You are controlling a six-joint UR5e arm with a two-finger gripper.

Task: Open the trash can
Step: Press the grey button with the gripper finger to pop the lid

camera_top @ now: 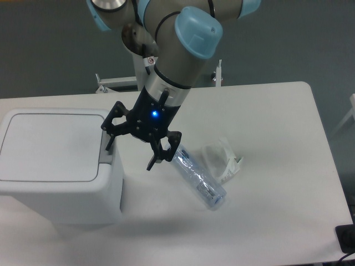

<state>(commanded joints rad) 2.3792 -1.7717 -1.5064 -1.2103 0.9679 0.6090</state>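
The trash can (52, 166) is a large white boxy bin at the left of the table, with its flat lid (50, 145) down. Its grey push-button (105, 151) sits at the right edge of the lid. My gripper (131, 155) hangs just right of the bin, black, with a blue light on its body. It is open and empty. Its left fingertip (110, 145) is over or touching the grey button; I cannot tell which. Its right fingertip (152, 163) is over the table beside the bin.
A clear plastic bottle (198, 178) lies on the table just right of the gripper. A crumpled clear plastic piece (223, 160) lies beside it. The white table (277, 122) ends at the right and front. A black object (346, 238) sits at the lower right corner.
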